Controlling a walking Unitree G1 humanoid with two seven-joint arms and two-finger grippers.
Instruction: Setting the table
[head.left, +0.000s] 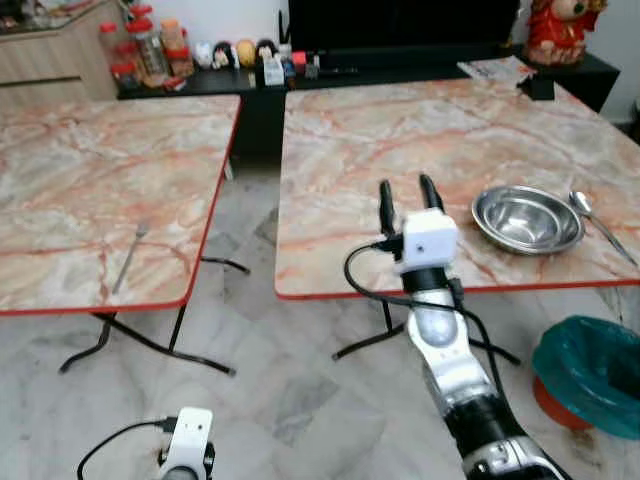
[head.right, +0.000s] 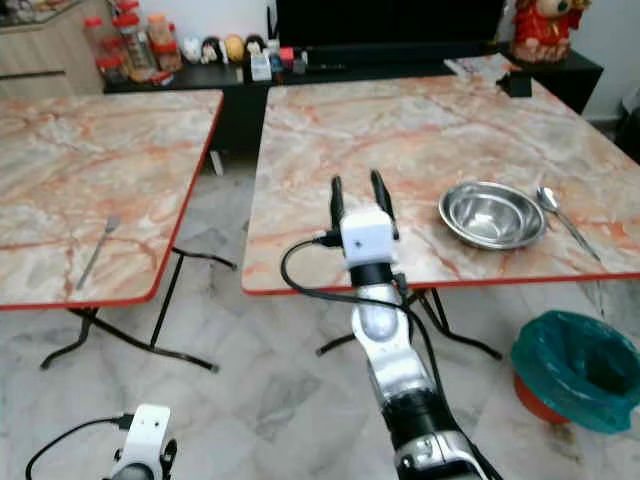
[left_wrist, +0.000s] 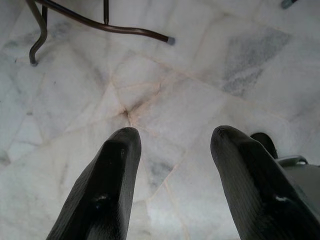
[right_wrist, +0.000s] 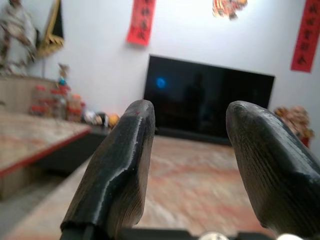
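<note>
Left eye view, item list, setting the table.

1. Right gripper (head.left: 405, 195): raised over the near edge of the right worktop (head.left: 400, 130), jaws apart, nothing between them, pointing away from me toward the far wall. Right wrist view confirms: gap between both fingers (right_wrist: 117, 185) is empty, marble beyond.

2. Left gripper (left_wrist: 175, 150): hangs low over the floor tiles, jaws apart, empty. Idle.

3. Steel bowl (head.left: 527, 219): on the right worktop, near its front edge, off to my right of the raised jaws. Upright, looks empty.

4. Spoon (head.left: 598, 222): just beside the bowl on its far-right side, bowl end away from me, handle running toward the front-right corner. Apart from the bowl or touching its rim: can't tell.

5. Fork (head.left: 129, 255): alone on the left worktop (head.left: 100, 170), well apart from the bowl setting. Long axis runs roughly front-to-back w/ a slight slant, tines at the far end, handle toward me.

6. Key relation: the fork lies on the far side of the gap between worktops, to my left of the raised right jaws; the left arm is on the fork's side but down low. My judgement: fork is the piece missing from the setting, so next grab prob. goes that way, jaws closing across the handle.

7. Teal bin (head.left: 595, 370): on the floor at right, below the worktop edge.
</note>
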